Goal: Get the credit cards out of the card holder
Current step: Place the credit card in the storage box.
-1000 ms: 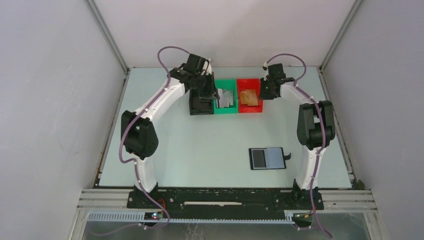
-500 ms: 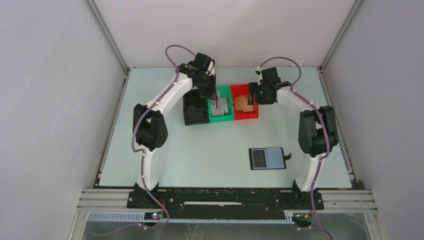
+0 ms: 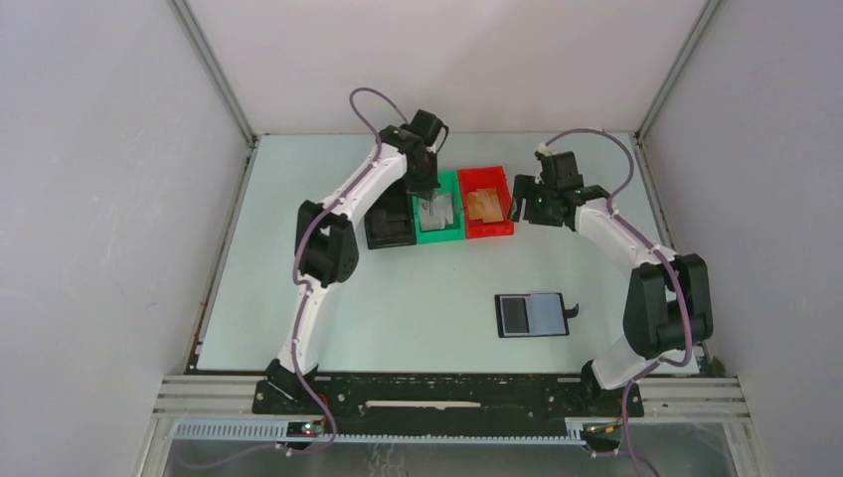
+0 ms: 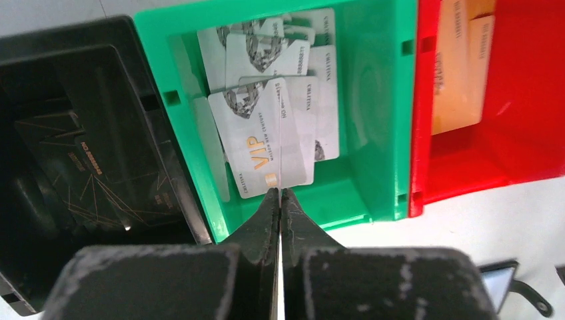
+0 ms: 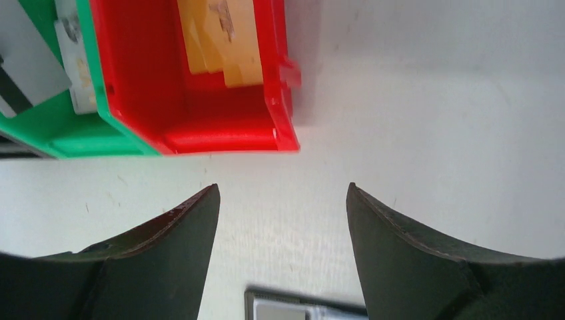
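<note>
The card holder point(image 3: 532, 315) lies open on the table at the front right, one half dark and one half grey; its edge shows at the bottom of the right wrist view point(image 5: 303, 308). Grey credit cards point(image 4: 266, 127) lie piled in the green bin point(image 4: 373, 133). Orange credit cards point(image 4: 456, 73) lie in the red bin point(image 5: 226, 140). My left gripper point(image 4: 280, 192) hangs over the green bin point(image 3: 439, 237), shut on a thin grey card point(image 4: 280, 160) seen edge-on. My right gripper point(image 5: 282, 190) is open and empty over bare table, just right of the red bin point(image 3: 487, 231).
A black bin point(image 3: 390, 231) stands to the left of the green one, and dark cards lie inside it point(image 4: 86, 167). The three bins form a row at the back middle. Grey walls close in the table on three sides.
My left gripper came down over the green bin, still shut. My right gripper opened and drew back to the right, off the red bin.
</note>
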Motion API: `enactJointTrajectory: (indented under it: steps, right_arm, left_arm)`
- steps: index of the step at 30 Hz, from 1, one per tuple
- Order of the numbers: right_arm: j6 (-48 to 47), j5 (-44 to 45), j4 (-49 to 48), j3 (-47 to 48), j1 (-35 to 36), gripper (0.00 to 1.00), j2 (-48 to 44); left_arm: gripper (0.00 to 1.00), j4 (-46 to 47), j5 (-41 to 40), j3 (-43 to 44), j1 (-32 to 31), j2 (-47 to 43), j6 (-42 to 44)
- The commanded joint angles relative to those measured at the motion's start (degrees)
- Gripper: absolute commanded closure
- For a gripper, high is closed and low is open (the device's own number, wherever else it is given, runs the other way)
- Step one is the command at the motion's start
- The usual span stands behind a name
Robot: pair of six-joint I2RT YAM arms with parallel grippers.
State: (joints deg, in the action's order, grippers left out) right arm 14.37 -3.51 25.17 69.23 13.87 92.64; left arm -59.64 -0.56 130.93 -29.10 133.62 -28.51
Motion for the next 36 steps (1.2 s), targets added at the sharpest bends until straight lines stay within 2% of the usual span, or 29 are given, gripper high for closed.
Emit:
enactJointTrajectory:
  steps: [1, 8, 14, 22, 24, 30, 36]
  right_arm:
    - [3.65, -0.65, 0.32, -4.97, 0.81, 0.21, -6.08]
    - [4.73, -1.65, 2.85, -10.28, 1.85, 0.21, -14.53]
    - [4.17, -1.68, 5.42, -11.59, 1.95, 0.21, -18.02]
    - [4.67, -3.02, 5.96, -13.34, 2.26, 0.21, -19.31]
    - [4.89, -3.0, 5.74, -13.78, 2.38, 0.21, -19.59]
    - [5.83, -1.07, 6.39, -14.04, 2.66, 0.21, -20.99]
    - [8.9, 3.15, 9.53, -14.64, 2.72, 0.21, -23.36]
  left_arm:
    - [1.0, -2.88, -7.68, 3.59, -1.51, 1.64, -1.28]
    - [1.0, -3.48, -17.45, 3.86, -3.33, 4.47, -2.12]
    - [1.0, -5.2, -19.25, 7.25, -4.03, 7.97, -2.13]
    - [0.73, -4.56, -15.44, 9.09, -4.59, 8.93, -2.35]
    - [0.67, -4.2, -14.43, 9.32, -4.85, 8.26, -2.47]
    - [0.66, -3.18, -11.94, 9.03, -6.22, 3.12, -2.57]
    - [0.66, -1.3, -12.93, 3.9, -9.65, -9.49, 0.69]
